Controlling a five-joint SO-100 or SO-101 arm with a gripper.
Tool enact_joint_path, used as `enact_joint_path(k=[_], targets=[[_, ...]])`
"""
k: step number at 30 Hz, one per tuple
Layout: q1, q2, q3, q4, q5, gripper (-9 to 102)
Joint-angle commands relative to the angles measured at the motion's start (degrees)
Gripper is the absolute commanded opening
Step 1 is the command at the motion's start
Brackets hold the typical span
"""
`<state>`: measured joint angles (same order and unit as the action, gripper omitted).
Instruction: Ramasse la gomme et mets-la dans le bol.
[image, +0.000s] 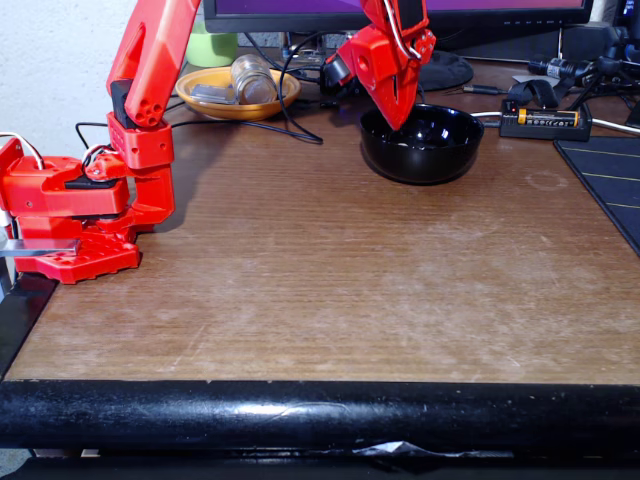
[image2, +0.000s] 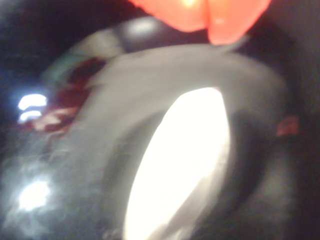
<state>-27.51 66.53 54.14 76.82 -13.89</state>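
1. Two cameras give us this moment. In the fixed view, starting at the left edge of the wooden table (image: 330, 290), we see the red arm base (image: 75, 215) sitting right on that edge, with the arm rising up out of the top of the picture.
2. Behind the arm, near the back edge, we see an orange dish (image: 235, 95) holding a glass jar (image: 253, 78) laid on its side.
3. Most of the tabletop, from the front edge with its black padded rail (image: 320, 415) up to the middle, lies bare, so we find wide room there.
4. Toward the back right, the black bowl (image: 422, 145) stands upright on the table. The gripper (image: 397, 118) hangs over it, its tips dipping past the rim on the bowl's left side.
5. Right of the bowl, near the back right corner, we see a battery holder (image: 545, 120) and, at the right edge, a dark mat (image: 610, 180).
6. The wrist view adds what the fixed one hides: the white eraser (image2: 182, 165), blurred and bright, lies inside the bowl (image2: 45, 200), below the red fingertips (image2: 230, 20) at the top edge and not between them.
7. We see those tips (image2: 207, 22) close together with a thin gap; whether they fully meet we cannot tell.
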Motion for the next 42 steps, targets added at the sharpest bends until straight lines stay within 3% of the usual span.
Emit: enact_joint_path(k=[1,9,23,30,42], targets=[[0.26,7.12,-5.71,3.60,0.97,-6],[3.96,20.74,4.75,6.50,3.08,-6],[16.70,54.23,48.87,-10.55,1.58,-6],[15.03,75.50,69.70,-16.44,-0.70,-6],[8.09,95.63,91.05,-19.07,-1.41,-6]])
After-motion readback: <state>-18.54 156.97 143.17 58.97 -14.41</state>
